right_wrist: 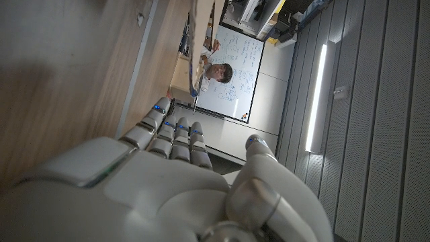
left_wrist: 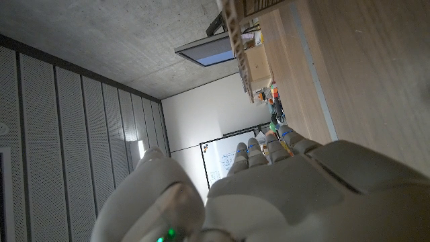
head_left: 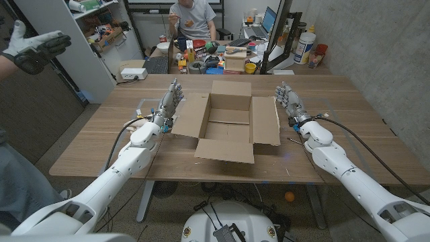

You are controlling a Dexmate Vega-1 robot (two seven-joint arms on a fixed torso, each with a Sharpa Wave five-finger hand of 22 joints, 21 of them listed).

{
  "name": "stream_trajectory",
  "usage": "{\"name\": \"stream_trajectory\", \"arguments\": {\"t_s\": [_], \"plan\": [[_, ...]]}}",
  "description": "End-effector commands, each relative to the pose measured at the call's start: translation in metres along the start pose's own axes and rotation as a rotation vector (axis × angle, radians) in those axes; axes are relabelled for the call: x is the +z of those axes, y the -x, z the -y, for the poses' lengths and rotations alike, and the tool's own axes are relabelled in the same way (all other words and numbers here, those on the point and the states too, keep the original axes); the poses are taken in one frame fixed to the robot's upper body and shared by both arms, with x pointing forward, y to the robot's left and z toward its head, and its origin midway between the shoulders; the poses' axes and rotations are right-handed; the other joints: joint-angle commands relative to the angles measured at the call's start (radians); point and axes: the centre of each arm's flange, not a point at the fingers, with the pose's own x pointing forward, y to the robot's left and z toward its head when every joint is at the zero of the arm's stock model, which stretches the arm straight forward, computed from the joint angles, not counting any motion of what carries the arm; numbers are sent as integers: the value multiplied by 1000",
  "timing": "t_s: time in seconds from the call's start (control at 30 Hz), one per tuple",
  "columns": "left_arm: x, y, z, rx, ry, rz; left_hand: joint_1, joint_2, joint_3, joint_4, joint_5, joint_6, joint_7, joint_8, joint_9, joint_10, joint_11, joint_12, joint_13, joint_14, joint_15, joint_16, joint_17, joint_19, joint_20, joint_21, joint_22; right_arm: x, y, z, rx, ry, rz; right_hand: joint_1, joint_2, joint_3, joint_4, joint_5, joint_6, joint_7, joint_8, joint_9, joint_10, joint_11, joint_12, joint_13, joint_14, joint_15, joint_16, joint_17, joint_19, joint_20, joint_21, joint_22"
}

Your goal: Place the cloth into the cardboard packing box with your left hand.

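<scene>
Flanking the cardboard packing box (head_left: 227, 119), we hold our 2 hands on either side of it, each standing on edge with palm toward the box. Our left hand (head_left: 167, 105) has its fingers extended and only slightly apart, holding nothing, just beside the box's left flap. Our right hand (head_left: 289, 101) mirrors it by the right flap, fingers likewise straight and empty. We judge this a waiting pose, leaving the box mouth free.

The box sits near the middle of the table (head_left: 94, 144), toward its far edge, all flaps folded out. Its inside shows bare cardboard. We cannot find the cloth on the table or in the box.
</scene>
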Motion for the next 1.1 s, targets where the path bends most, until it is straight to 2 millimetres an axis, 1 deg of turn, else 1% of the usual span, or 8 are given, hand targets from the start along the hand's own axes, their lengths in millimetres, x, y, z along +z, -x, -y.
{"name": "stream_trajectory", "arguments": {"t_s": [0.03, 0.1, 0.2, 0.4, 0.77, 0.9, 1.1], "plan": [[-2, 2, 1, -12, -6, -19, 12, 3, 0, 5, 5, -11, -3, 4, 3, -11, -2, 7, 3, -12, 0, 6, 6, -9, -17, 4, 2, -1, 4, 1, -15, -6, 4, 7, 4, 6, 0, 5, 15, -2, 6, 3, 12, -3, 3, 3, 9, -1, 4, 3, 7, -6, 3, 1], [-4, 3, 1, -6, -5, -19, 12, 4, -1, 5, 6, -12, -4, 4, 3, -13, 0, 7, 3, -13, 0, 6, 6, -11, -17, 4, 2, -2, 5, 1, -19, -14, 6, 8, 5, 6, -1, 5, 16, -2, 5, 3, 13, -3, 2, 3, 9, -2, 3, 3, 7, -6, 2, 1], [-8, 5, 1, 4, 3, -16, 13, 6, -1, 5, 6, -12, -5, 3, 3, -13, -2, 7, 3, -12, -2, 7, 6, -18, -5, 2, 2, -2, 5, 2, -25, -21, 11, 9, 5, 7, -2, 5, 18, -2, 5, 3, 15, -5, 2, 3, 9, -1, 3, 3, 7, -6, 1, 1], [-9, 11, -2, 6, -10, -9, 15, 9, -1, 4, 8, -19, -5, 1, 3, -16, -1, 6, 3, -15, -1, 7, 6, -20, -4, 3, 2, 1, 6, 5, -31, -21, 18, 12, 4, 8, -5, 5, 23, -6, 4, 3, 25, -5, 3, 4, 13, -4, 2, 2, 9, -4, -1, 2], [6, 28, -9, 4, -55, 9, 21, 14, 0, 2, 9, -18, -6, 2, 3, -18, 1, 6, 3, -15, 2, 7, 6, -22, -3, 3, 2, 9, 0, 19, -17, 3, 24, 13, 4, 8, -6, 4, 30, -9, 3, 4, 28, -6, 0, 4, 13, -7, 0, 3, 11, -4, -3, 2], [15, 33, -11, -1, -79, 13, 23, 16, 0, 1, 9, -18, -5, 2, 3, -17, -1, 6, 3, -14, 2, 7, 6, -22, -3, 3, 2, 7, 2, 22, -20, 10, 21, 12, 4, 7, -5, 4, 34, -11, 3, 4, 31, -8, -1, 4, 16, -8, 1, 3, 12, -4, -4, 2], [30, 43, -15, -10, -163, 13, 31, 21, 3, -3, 11, -18, -6, 3, 4, -17, 0, 6, 4, -13, 2, 8, 5, -23, 2, 4, 2, 0, 6, 25, -30, 1, 15, 11, 5, 7, -4, 3, 35, -11, 1, 4, 33, -11, -2, 4, 17, -8, 1, 4, 13, -4, -6, 2]]}}
